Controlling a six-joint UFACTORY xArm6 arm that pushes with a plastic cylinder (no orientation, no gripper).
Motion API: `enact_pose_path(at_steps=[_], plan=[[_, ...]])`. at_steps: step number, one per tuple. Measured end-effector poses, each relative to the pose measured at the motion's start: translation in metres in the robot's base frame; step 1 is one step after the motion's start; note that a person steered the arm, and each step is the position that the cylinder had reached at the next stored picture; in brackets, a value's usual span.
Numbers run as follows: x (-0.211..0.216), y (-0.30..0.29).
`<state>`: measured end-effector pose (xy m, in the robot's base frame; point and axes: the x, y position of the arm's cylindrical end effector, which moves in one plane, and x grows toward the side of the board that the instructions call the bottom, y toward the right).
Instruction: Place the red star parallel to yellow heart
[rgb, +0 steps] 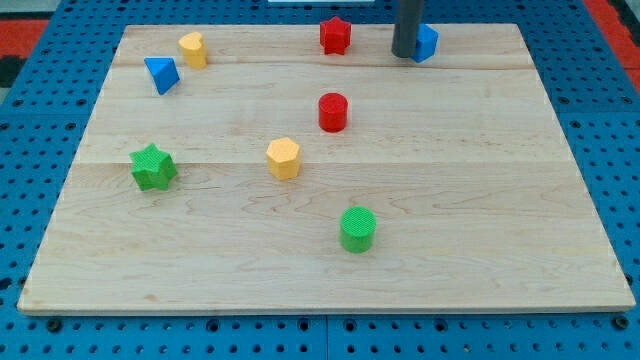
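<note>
The red star (335, 35) lies near the board's top edge, a little right of centre. The yellow heart (193, 48) lies near the top left. My tip (406, 53) stands at the top right, to the right of the red star with a gap between them. It stands right against the left side of a blue block (427, 43), partly hiding it.
A blue triangle (161, 74) lies just below-left of the yellow heart. A red cylinder (332, 111) is at the centre, a yellow hexagon (284, 158) below-left of it, a green star (152, 166) at the left, a green cylinder (357, 229) at the lower middle. The wooden board (500, 200) sits on a blue pegboard.
</note>
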<state>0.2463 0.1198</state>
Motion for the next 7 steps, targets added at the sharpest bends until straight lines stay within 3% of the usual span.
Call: enact_pose_path(at_steps=[2, 3, 5, 7], plan=[[-0.029, -0.011], [-0.054, -0.059], [-0.042, -0.163], [-0.052, -0.108]])
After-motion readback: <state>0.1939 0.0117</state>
